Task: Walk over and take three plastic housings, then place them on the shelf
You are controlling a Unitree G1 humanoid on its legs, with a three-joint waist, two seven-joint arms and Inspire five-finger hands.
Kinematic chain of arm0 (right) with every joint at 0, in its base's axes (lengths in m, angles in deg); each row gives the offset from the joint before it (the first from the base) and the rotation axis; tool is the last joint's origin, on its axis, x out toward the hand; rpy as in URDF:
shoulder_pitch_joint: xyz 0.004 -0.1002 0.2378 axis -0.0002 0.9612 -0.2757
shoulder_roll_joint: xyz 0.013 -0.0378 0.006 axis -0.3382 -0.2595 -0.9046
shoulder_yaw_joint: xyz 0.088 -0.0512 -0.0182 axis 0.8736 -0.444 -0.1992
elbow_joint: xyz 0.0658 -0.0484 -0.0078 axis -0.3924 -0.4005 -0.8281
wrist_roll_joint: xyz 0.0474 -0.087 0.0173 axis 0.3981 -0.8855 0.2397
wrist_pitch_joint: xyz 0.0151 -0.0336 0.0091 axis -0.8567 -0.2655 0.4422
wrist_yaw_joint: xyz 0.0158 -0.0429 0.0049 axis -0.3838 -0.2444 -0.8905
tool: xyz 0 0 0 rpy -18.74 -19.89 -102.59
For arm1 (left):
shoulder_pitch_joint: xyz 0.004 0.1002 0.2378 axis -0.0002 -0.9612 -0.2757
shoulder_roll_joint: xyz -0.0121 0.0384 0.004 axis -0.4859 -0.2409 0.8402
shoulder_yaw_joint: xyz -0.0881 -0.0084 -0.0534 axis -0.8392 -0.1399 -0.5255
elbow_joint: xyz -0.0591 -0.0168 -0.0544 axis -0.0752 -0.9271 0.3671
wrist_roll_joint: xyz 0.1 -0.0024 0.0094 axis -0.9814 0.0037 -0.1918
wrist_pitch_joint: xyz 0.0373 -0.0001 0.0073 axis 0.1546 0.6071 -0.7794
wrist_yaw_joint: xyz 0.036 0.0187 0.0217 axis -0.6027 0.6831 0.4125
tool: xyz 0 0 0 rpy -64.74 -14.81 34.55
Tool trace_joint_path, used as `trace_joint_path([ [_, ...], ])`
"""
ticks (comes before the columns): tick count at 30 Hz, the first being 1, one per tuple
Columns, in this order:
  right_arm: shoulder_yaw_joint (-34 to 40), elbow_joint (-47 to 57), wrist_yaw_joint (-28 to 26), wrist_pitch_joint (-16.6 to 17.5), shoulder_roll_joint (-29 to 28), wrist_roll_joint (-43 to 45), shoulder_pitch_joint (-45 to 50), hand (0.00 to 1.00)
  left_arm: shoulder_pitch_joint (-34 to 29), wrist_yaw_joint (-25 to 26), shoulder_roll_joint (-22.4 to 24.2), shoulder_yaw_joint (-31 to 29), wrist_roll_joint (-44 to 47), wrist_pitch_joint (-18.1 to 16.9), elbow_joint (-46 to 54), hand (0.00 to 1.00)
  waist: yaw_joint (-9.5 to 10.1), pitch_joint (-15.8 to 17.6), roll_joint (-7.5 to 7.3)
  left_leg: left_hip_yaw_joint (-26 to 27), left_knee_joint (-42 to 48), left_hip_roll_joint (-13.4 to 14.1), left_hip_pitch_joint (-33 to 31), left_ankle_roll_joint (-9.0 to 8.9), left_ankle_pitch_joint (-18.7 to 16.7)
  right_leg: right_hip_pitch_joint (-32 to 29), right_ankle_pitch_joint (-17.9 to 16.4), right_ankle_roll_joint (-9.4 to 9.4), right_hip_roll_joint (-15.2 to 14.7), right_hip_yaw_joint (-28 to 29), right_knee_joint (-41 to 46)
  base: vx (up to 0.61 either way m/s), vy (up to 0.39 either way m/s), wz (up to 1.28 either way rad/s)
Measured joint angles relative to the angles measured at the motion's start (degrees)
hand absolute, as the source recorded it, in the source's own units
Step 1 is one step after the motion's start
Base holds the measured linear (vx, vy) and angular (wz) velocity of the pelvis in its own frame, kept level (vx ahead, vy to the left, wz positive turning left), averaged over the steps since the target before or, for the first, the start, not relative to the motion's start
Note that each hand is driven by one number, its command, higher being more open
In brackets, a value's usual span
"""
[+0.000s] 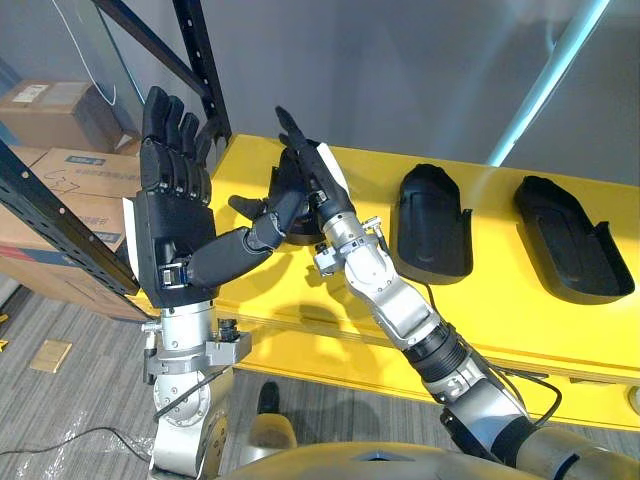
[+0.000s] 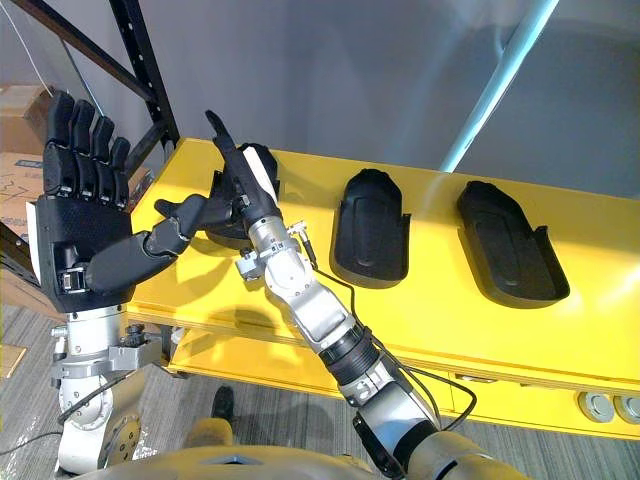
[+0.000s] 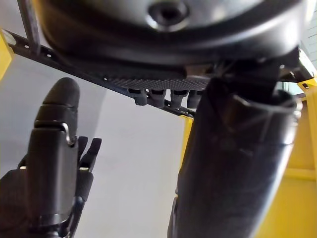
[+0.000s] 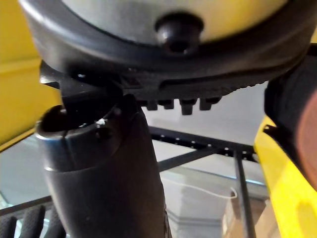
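We see the yellow surface point(image 1: 520, 310) carrying all three plastic housings in a row: the right housing point(image 1: 570, 238), the middle housing point(image 1: 432, 225) and the left housing point(image 2: 262, 153). No hand holds any of them, so we judge that the taking and the placing are not yet done. The left hand point(image 1: 170, 215) is raised beside the surface, fingers straight and apart. The right hand point(image 1: 318, 180) stands with fingers straight in front of the left housing; we cannot tell if it touches.

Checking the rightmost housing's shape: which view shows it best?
Right eye view: the rightmost housing lies whole on the yellow surface, well inside the frame. The left eye view has it against its edge; wrist views face the rack.
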Motion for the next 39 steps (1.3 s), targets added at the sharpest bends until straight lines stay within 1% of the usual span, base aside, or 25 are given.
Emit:
trace_joint_path([
  [2,-0.2,0.0,-1.3,0.0,0.1,-1.9,0.0,1.0,0.0,-0.8,0.0,0.0,0.4,0.2,0.0,1.0,0.03,-0.6,0.19,0.0,0.0,0.1,0.0,0.0,0.0,0.0,0.0,-0.05,0.1,0.0,0.0,0.0,0.0,0.0],
  [6,-0.7,0.0,-1.7,0.0,0.5,-2.4,0.0,1.0,0.0,-1.6,0.0,0.0,0.8,0.3,0.0,1.0,0.04,-1.1,0.24,0.0,0.0,0.1,0.0,0.04,-0.1,0.0,-0.1,-0.11,0.1,0.0,0.1,0.0,0.0,0.0],
  [8,-0.7,0.4,-1.5,0.0,0.6,-4.0,0.0,1.0,0.1,-1.9,0.0,0.0,1.4,0.3,0.0,1.0,0.04,-1.2,0.23,0.0,0.0,0.1,0.0,0.28,-0.2,0.0,-0.1,-0.11,0.1,0.0,0.1,0.0,0.0,0.0],
  [11,-0.6,2.4,-1.5,0.0,2.1,-3.9,0.0,1.0,0.5,-2.6,0.0,-0.1,2.7,0.3,0.0,1.0,0.06,-1.3,0.11,0.0,0.0,0.1,-0.1,0.32,-0.2,0.0,-0.1,-0.1,0.1,0.0,0.1,0.0,0.0,0.0],
  [13,-0.3,3.6,-1.6,0.7,3.3,-3.2,0.0,1.0,1.1,-3.0,-0.1,-0.2,3.3,0.2,0.0,1.0,0.0,-1.3,0.08,0.0,0.0,0.1,0.0,0.31,-0.2,0.0,0.0,-0.01,0.1,0.0,0.1,0.0,0.0,0.0],
  [15,1.2,5.8,-1.6,0.9,5.0,0.0,0.0,1.0,1.3,-3.7,-0.2,-0.2,4.3,0.2,0.0,1.0,-0.16,-1.3,0.07,0.1,0.0,0.1,0.0,0.05,0.0,-0.1,0.0,0.03,0.1,0.1,0.1,0.0,0.0,0.0],
  [18,8.5,10.9,-2.3,1.0,7.8,5.1,0.1,1.0,1.3,-5.0,-0.4,-0.8,5.4,0.2,-0.1,1.0,-0.29,-1.4,-0.02,1.0,0.0,0.2,0.3,0.02,0.0,-0.4,0.2,0.11,0.0,1.1,0.1,-0.01,-0.004,-0.14],
  [19,12.2,13.0,-3.1,1.4,9.1,7.8,0.7,1.0,1.3,-5.3,-0.5,-1.5,5.4,0.2,-0.1,1.0,-0.77,-1.5,-0.14,1.5,0.0,0.3,0.4,0.03,-0.1,-0.7,0.3,0.08,0.0,1.6,0.1,-0.01,0.001,-0.23],
  [20,16.1,15.1,-4.1,2.6,10.6,10.0,2.2,1.0,1.3,-5.5,-0.7,-2.0,5.4,0.2,-0.2,1.0,-1.24,-1.6,-0.31,2.1,0.0,0.4,0.4,0.04,-0.1,-1.1,0.5,-0.01,0.0,2.2,0.1,-0.01,0.002,-0.26],
  [21,17.9,16.0,-4.7,3.4,11.3,10.6,3.4,1.0,1.4,-5.5,-0.8,-2.1,5.4,0.2,-0.5,1.0,-1.36,-1.7,-0.38,2.7,0.0,0.5,0.5,0.02,-0.2,-1.4,0.7,-0.03,0.0,2.7,0.0,-0.01,0.01,-0.44],
  [22,23.0,18.0,-6.0,6.4,13.3,12.0,7.5,1.0,1.5,-5.5,-1.2,-2.2,5.4,0.1,-1.8,1.0,-1.86,-2.1,-0.48,4.1,0.0,0.7,0.7,0.03,-0.3,-2.2,1.1,-0.05,0.0,4.2,-0.2,0.0,0.008,-0.42],
  [24,26.7,18.5,-6.7,8.2,13.9,12.1,10.9,1.0,1.4,-5.3,-1.2,-2.3,5.4,0.3,-3.5,1.0,-2.98,-2.1,-0.48,5.1,0.0,0.7,1.3,-0.01,-0.4,-2.1,1.5,-0.03,0.0,5.1,-0.8,0.0,0.0,-0.34],
  [25,28.0,18.7,-6.8,8.9,13.9,12.1,12.3,1.0,1.4,-5.3,-1.2,-2.3,5.4,0.3,-4.1,1.0,-3.18,-2.1,-0.45,5.6,0.0,0.8,1.6,-0.03,-0.4,-2.1,1.6,-0.04,0.0,5.6,-0.8,0.0,-0.005,-0.32],
  [27,32.6,19.6,-7.7,11.4,13.9,12.6,17.2,1.0,1.4,-5.1,-1.1,-2.3,5.4,1.5,-5.1,1.0,-4.87,-2.3,-0.12,7.2,0.0,1.2,1.8,-0.2,-0.6,-3.2,1.9,-0.21,0.2,7.2,-0.9,-0.01,-0.009,-0.36],
  [28,33.6,20.0,-8.2,12.0,13.9,12.8,18.4,1.0,1.3,-5.1,-1.1,-2.3,5.4,1.8,-5.1,1.0,-5.17,-2.4,0.01,7.5,0.0,1.3,1.8,-0.23,-0.7,-3.4,2.0,-0.34,0.2,7.6,-1.0,0.0,-0.014,-0.34],
  [29,35.4,21.1,-9.5,13.2,13.9,13.9,20.9,1.0,1.3,-5.1,-1.1,-2.4,5.4,2.5,-5.4,1.0,-6.13,-2.7,0.47,8.4,0.0,1.3,1.7,-0.21,-0.8,-4.0,2.3,-0.33,0.2,8.4,-1.3,0.01,-0.008,-0.26],
  [32,37.2,24.2,-11.5,14.1,13.9,16.4,24.7,1.0,1.2,-5.8,-1.0,-2.6,5.5,4.3,-6.9,1.0,-6.74,-3.1,1.17,9.4,0.0,1.3,2.0,-0.35,-1.0,-4.2,2.9,-0.07,0.2,9.5,-2.0,0.02,-0.003,-0.22],
  [33,37.3,24.8,-13.1,14.9,13.9,20.0,26.1,1.0,0.9,-6.8,-0.9,-3.0,5.5,5.6,-7.3,1.0,-7.27,-3.2,1.19,9.6,0.0,1.4,2.2,-0.42,-1.1,-4.2,2.9,-0.09,0.2,9.7,-2.0,0.02,-0.012,-0.07],
  [34,37.5,25.5,-14.0,15.3,13.8,21.6,27.3,1.0,0.7,-7.9,-0.9,-3.4,5.5,6.5,-8.1,1.0,-7.58,-3.2,1.18,9.7,0.0,1.4,2.2,-0.44,-1.1,-4.2,2.9,-0.1,0.2,9.8,-2.0,0.01,-0.013,-0.07],
  [35,37.7,25.9,-14.7,15.7,13.6,21.6,28.0,1.0,0.7,-8.6,-0.9,-3.4,5.5,7.0,-8.9,1.0,-7.61,-3.2,1.18,9.9,0.0,1.4,2.2,-0.48,-1.2,-4.4,2.9,-0.1,0.2,9.9,-2.0,0.0,-0.01,-0.1],
  [36,37.7,26.6,-15.4,16.3,13.2,21.6,29.1,1.0,0.6,-9.4,-0.9,-3.4,5.9,8.4,-9.3,1.0,-7.56,-3.1,1.13,10.3,0.0,1.5,2.2,-0.56,-1.3,-4.7,2.9,-0.09,0.2,10.3,-1.9,-0.01,-0.004,-0.13],
  [39,37.7,28.1,-17.2,16.3,12.5,21.7,30.5,1.0,-0.5,-11.1,-0.9,-3.3,6.9,10.5,-9.5,1.0,-7.72,-3.1,1.0,10.9,0.0,1.5,1.7,-0.51,-1.6,-5.7,2.9,-0.15,0.2,10.9,-1.9,-0.01,-0.001,-0.1],
])
